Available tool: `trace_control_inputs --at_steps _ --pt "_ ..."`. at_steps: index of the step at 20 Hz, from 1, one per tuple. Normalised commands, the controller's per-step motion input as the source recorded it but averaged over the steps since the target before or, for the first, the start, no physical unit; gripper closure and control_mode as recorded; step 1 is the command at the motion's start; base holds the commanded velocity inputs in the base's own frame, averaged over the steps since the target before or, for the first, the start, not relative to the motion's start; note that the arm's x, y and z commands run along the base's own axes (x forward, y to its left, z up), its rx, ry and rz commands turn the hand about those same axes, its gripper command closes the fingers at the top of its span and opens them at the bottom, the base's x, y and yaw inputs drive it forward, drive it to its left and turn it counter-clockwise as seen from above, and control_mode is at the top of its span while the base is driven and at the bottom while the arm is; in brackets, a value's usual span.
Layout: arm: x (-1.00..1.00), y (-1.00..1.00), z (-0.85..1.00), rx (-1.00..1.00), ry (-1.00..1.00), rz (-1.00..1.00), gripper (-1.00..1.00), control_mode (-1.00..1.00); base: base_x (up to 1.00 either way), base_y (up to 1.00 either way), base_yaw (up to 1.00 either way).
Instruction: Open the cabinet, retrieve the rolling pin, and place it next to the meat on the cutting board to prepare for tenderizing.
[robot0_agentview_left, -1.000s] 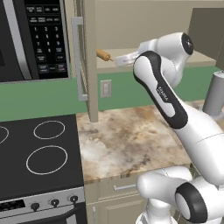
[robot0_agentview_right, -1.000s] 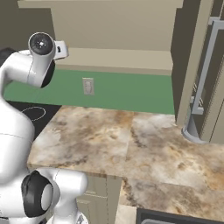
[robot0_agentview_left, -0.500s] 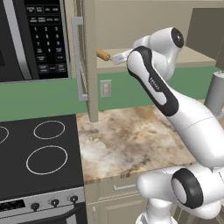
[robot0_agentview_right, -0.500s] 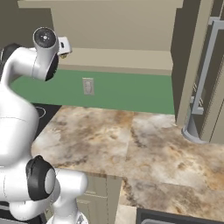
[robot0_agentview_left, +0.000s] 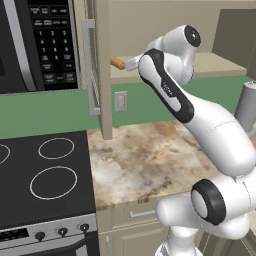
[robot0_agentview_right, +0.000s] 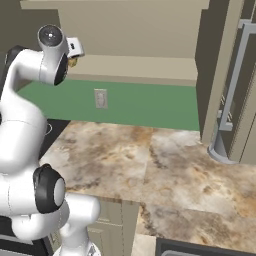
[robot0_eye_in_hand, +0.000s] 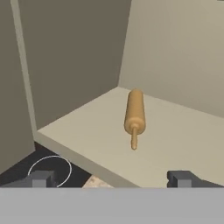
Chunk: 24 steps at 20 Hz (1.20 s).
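Lying loose on the cabinet (robot0_eye_in_hand: 183, 70) shelf just ahead of the spread, empty claw (robot0_eye_in_hand: 112, 178), near handle pointing back at it: rolling pin (robot0_eye_in_hand: 134, 110), likely rigid, light, prone to rolling; best gripping across the thick barrel.

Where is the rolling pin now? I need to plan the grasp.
The rolling pin lies on the open cabinet's bottom shelf, centre of the hand view, one handle pointing toward the open jaws.

Arm swung further left, pincer (robot0_eye_in_hand: 111, 178) closer to rolling pin (robot0_eye_in_hand: 134, 113)
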Motion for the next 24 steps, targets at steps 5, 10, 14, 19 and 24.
trace_control_inputs --at_steps 5,10,14,19,24 --pt "0.21 0.1 0.0 -0.03 0.0 -0.08 -1.0 -1.0 0.0 0.0 0.0" --pt "0.24 0.1 0.0 -0.01 0.0 -0.09 -1.0 -1.0 0.0 0.0 0.0" --pt "0.24 0.07 -0.02 0.0 0.0 -0.08 -1.0 -1.0 0.0 0.0 0.0" --pt "0.23 0.03 -0.05 0.0 0.02 -0.08 -1.0 -1.0 0.0 0.0 0.0" --pt "0.19 0.05 -0.07 0.0 0.08 -0.06 -1.0 -1.0 0.0 0.0 0.0"
